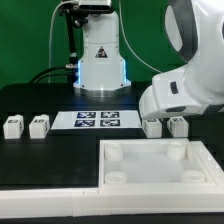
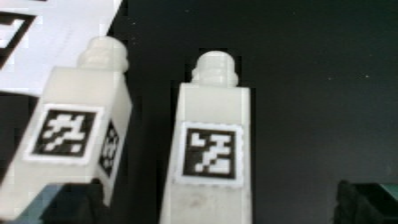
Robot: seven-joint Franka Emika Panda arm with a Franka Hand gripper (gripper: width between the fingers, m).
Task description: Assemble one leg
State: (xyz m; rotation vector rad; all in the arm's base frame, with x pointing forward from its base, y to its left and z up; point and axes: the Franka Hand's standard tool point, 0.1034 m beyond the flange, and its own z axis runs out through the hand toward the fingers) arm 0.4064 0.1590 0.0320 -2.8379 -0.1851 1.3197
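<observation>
Here the fingers (image 2: 63,207) stand wide open and empty, hanging over the leg (image 2: 214,135). It rests on the worktop (image 2: 302,60) just beside a twin (image 2: 80,120), near the tray (image 1: 200,160) at the exterior view's right. Likely they straddle it to close on its long sides, though the twin's nearness could foul one finger.

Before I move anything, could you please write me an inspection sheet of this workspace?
Surface: black table, marker board lying flat.
Job's things: two legs at the exterior view's left; two more legs under the arm; white tray nearer the camera.
Clutter: nothing seen.
Grippers: end effector open above that second pair, holding nothing.
Cables: dark cable beside the robot base.
Surroundings: green backdrop.
</observation>
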